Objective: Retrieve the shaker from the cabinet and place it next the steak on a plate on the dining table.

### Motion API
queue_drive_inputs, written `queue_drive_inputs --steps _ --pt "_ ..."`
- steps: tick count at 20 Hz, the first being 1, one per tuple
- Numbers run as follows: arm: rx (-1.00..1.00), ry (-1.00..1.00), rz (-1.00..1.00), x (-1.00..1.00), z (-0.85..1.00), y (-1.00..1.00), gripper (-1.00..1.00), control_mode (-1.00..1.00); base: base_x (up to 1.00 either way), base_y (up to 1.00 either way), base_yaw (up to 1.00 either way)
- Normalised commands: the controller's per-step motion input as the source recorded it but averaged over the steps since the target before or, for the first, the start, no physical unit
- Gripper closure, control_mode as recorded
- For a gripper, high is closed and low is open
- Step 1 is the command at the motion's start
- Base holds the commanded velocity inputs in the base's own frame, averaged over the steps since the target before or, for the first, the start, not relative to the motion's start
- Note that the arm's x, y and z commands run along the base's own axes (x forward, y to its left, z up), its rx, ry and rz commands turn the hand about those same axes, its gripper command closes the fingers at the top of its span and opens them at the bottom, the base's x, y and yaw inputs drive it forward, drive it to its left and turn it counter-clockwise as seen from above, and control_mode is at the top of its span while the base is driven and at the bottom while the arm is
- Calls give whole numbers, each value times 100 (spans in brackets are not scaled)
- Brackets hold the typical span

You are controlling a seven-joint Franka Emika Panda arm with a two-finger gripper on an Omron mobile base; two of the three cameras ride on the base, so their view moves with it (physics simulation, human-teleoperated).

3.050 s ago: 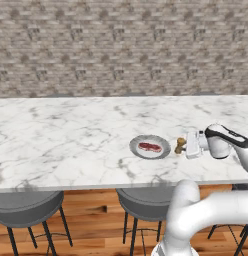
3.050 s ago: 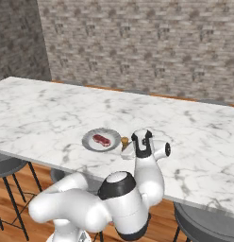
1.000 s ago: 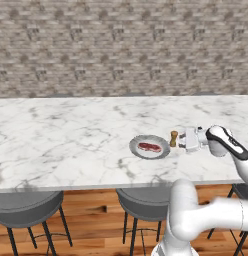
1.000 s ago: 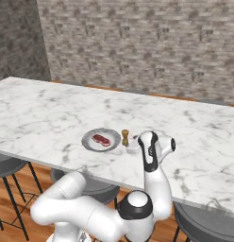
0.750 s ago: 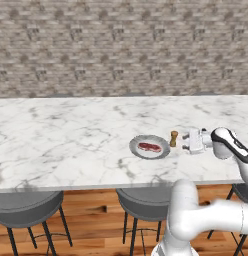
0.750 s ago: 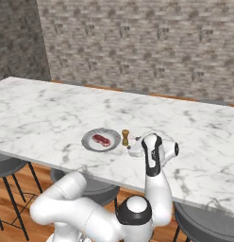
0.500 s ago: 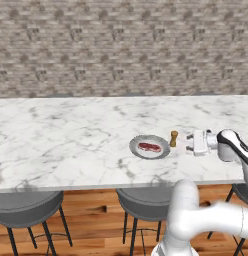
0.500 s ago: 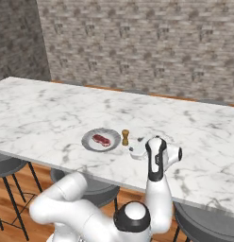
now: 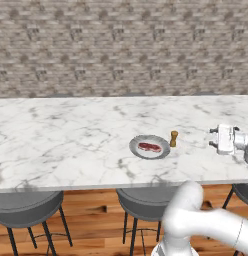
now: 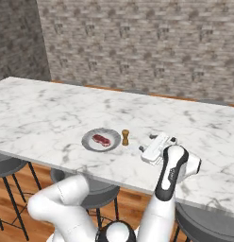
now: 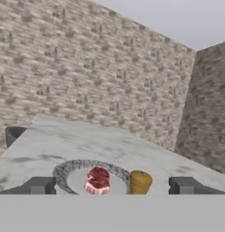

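Jaws spread wide and empty on the gripper point(image 10: 146, 144), which hangs low over the dining table point(image 9: 71, 135), clear of everything. The shaker point(image 9: 173, 138) stands upright on the marble at three o'clock of the plate point(image 9: 137, 151), just beside the rim and apart from it, while the gripper sits well off at three o'clock again. The steak point(image 9: 149, 147) lies flat in the middle of the plate.

By the look of it, the job's near enough done: shaker is down beside the steak. That little wooden mill should be light, stiff and tough, though tall for its base and easy to tip; if it needs another grab, the narrow waist looks the safest hold.

Hand view looks between the two finger tips point(image 11: 39, 185) straight at shaker and steak, and catches a dark stool point(image 11: 14, 134) at nine o'clock. The left base view adds the stools point(image 9: 26, 210) under the table's near edge; the right base view shows the bent arm point(image 10: 168, 177) behind the gripper.
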Motion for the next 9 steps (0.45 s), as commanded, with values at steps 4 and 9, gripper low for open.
queue_drive_inputs --steps 4,9 --pt "7 0 -5 -100 69 -77 -100 -100 0 0 0" --pt "1 4 -6 -100 72 -39 -100 -100 0 0 0"
